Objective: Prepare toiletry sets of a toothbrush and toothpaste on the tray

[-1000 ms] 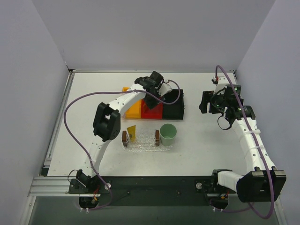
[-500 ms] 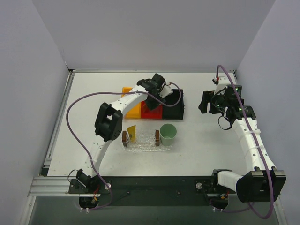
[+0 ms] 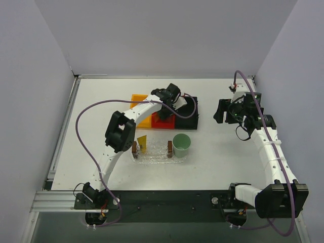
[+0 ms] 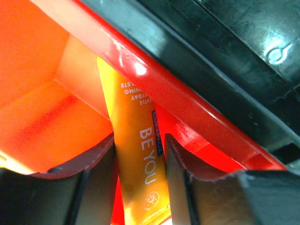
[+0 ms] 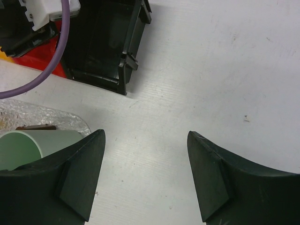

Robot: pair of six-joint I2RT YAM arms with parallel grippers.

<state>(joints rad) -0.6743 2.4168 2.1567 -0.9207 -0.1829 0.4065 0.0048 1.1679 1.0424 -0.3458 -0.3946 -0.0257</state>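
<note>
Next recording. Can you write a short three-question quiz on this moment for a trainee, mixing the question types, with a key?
1. True or false: the right gripper is open and holds nothing.
2. What sits between the fingers of the left gripper, inside the red rectangular plastic bin? A) a thin pale toothbrush B) an orange tapered toothpaste tube C) a pale green cup
3. Fill in: the small tapered toothpaste tube at the clear bumpy oval plastic tray is ____ in colour.
Key: 1 true; 2 B; 3 yellow.
</note>
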